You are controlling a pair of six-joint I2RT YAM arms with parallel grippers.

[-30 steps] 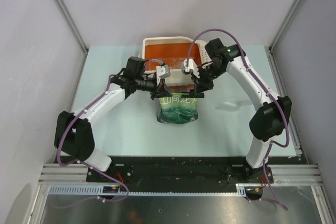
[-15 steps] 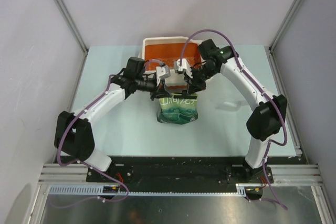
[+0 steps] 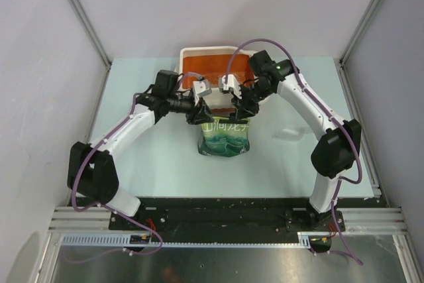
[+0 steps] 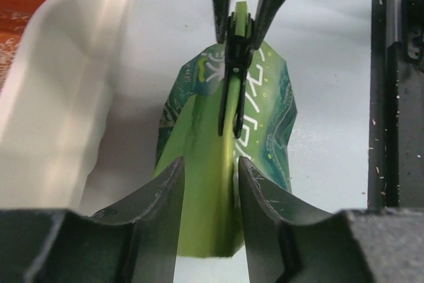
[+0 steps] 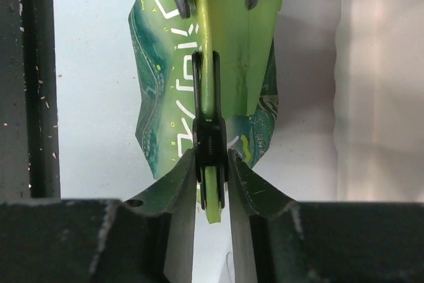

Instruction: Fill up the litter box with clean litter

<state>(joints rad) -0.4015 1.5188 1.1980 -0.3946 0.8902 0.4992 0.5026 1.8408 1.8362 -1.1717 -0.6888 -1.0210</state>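
Pale table (image 3: 146, 150) carries the litter box (image 3: 205, 50).

The green pouch (image 4: 202, 223) is glossy plastic film; the litter box (image 4: 66, 111) rim is smooth, slightly shiny plastic.

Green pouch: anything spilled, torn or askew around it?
No tear or spill on the green pouch, with the left end effector and right end effector opening around its top. Only pale specks scattered on the black base rail look out of place.

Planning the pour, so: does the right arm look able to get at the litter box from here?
Probably yes: the right gripper hangs just beside the litter box rim with nothing between, though it is just opening around the green pouch at its top edge.
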